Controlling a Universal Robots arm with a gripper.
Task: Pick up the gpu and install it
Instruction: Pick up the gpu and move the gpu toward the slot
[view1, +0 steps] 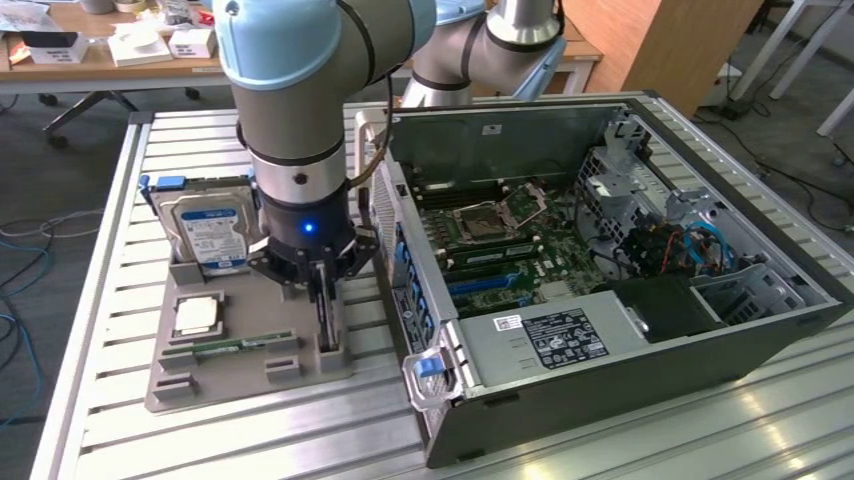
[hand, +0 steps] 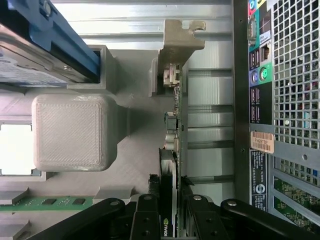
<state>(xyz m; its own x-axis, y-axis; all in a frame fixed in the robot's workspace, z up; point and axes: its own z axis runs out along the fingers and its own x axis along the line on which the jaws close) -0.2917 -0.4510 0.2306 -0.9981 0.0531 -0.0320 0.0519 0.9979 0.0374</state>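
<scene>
The gpu (view1: 328, 318) stands on edge in a slot of the grey holder tray (view1: 240, 378), beside the open computer case (view1: 694, 350). My gripper (view1: 322, 288) reaches straight down onto the card's top edge. In the wrist view the gpu (hand: 172, 135) runs edge-on, its metal end bracket (hand: 181, 40) at the far end. My gripper (hand: 170, 220) straddles it, and the black fingers (hand: 146, 220) press against both faces of the card. The card still sits in its slot.
The tray also holds a silver hard drive (view1: 214, 232) with a blue-white label, a processor (view1: 198, 315) and a green memory stick (view1: 247, 345). The case's rear panel (hand: 292, 100) stands close beside the card. The motherboard (view1: 494, 235) lies exposed inside the case.
</scene>
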